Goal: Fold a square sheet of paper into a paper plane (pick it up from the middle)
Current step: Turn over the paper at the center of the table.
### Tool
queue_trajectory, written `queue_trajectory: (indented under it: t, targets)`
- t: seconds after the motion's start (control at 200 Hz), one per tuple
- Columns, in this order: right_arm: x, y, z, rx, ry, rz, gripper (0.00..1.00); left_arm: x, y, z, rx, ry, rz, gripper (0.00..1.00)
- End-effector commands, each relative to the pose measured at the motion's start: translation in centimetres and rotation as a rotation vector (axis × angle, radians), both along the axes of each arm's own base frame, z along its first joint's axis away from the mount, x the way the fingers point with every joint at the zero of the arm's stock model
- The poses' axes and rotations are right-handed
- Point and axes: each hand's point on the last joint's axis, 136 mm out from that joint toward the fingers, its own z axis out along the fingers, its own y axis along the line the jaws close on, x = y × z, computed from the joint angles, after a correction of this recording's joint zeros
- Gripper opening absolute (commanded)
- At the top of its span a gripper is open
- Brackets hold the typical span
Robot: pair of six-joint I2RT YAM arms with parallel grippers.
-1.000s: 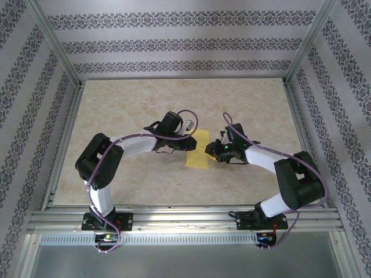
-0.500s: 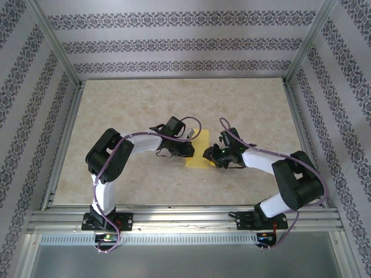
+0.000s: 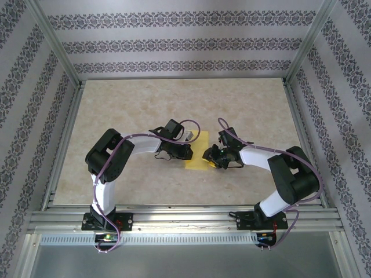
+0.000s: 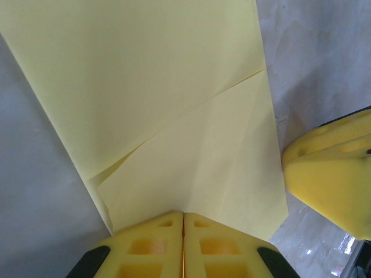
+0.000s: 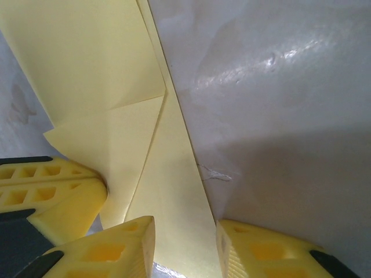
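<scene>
Now, sheet of paper (image 3: 197,161): partly folded, flat near the middle of the table (image 3: 127,104), a little toward its near edge. A flap is turned over it along a slanting crease. It has no dart shape yet.
Long axis: runs from the far edge toward the near edge, leaning slightly left as it comes nearer.
Left pincer (image 4: 183,223): jaws pressed together with no gap, tips at the sheet's left side where the flap ends. I cannot tell whether I have a layer nipped or am only bearing down on it.
Right pincer (image 5: 184,246): jaws narrowly apart and low over the table, straddling the sheet's right long edge, with nothing clamped.
Which way it lies: from my left pincer the sheet spreads straight ahead, toward the table's far edge. From my right pincer the long edge runs away between the fingers.
Pincers to each other: near, facing across the sheet's width.
Nearer arm: both are at the sheet, and my left one is touching it.
Stage, as I judge it: early folds, with most of the plane yet to make.
Next move calls for: my left tips pinning the sheet while my right works along that edge.
Risk: thin paper may slide or buckle.
</scene>
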Motion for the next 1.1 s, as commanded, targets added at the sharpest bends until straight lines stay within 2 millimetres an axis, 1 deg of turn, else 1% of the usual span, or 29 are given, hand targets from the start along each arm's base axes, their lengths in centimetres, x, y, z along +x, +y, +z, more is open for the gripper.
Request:
queue_trajectory:
  t: [0.0,0.105,0.185,0.25,0.31,0.425,0.599,0.654,0.699,0.744,0.789,0.869,0.924,1.094]
  targets:
    - [1.8,1.8,0.4,0.021,-0.068,0.029,0.34,-0.7,0.7,-1.1,0.019,0.041,0.016,0.09]
    - [2.5,2.2,0.8,0.045,-0.090,0.018,0.34,-0.7,0.7,-0.9,0.007,0.043,0.021,0.09]
    - [2.7,2.3,0.8,0.038,-0.090,0.029,0.33,-0.8,0.6,-0.9,0.002,0.048,0.023,0.09]
    - [2.9,2.4,1.6,0.035,-0.126,0.038,0.32,-0.9,0.5,-0.9,-0.002,0.053,0.022,0.09]
    - [3.1,2.4,2.2,0.041,-0.150,0.032,0.33,-0.8,0.5,-0.8,-0.009,0.053,0.023,0.09]
    - [3.3,2.2,1.9,0.043,-0.142,0.036,0.34,-0.9,0.1,-0.5,-0.043,0.063,0.025,0.09]
    - [3.8,2.3,2.2,0.055,-0.157,0.035,0.35,-1.0,-0.1,-0.4,-0.065,0.071,0.027,0.09]
    - [4.0,2.3,2.8,0.057,-0.176,0.034,0.32,-1.0,-0.1,-0.2,-0.071,0.069,0.029,0.08]
    - [4.1,2.4,3.5,0.060,-0.203,0.029,0.32,-1.0,-0.1,-0.1,-0.076,0.070,0.032,0.08]
    - [4.2,2.1,3.7,0.048,-0.211,0.018,0.33,-1.1,-0.1,0.0,-0.083,0.068,0.034,0.08]
    - [4.4,1.9,3.5,0.042,-0.204,0.020,0.33,-1.0,-0.2,0.1,-0.089,0.067,0.038,0.08]
    - [4.5,1.7,2.2,0.076,-0.150,0.011,0.34,-1.0,-0.2,0.1,-0.092,0.068,0.039,0.08]
    - [4.6,1.6,1.8,0.076,-0.139,0.004,0.35,-0.9,-0.2,0.2,-0.093,0.066,0.041,0.08]
    - [4.6,1.1,1.3,0.055,-0.135,-0.002,0.37,-0.6,-0.2,0.3,-0.101,0.062,0.050,0.08]
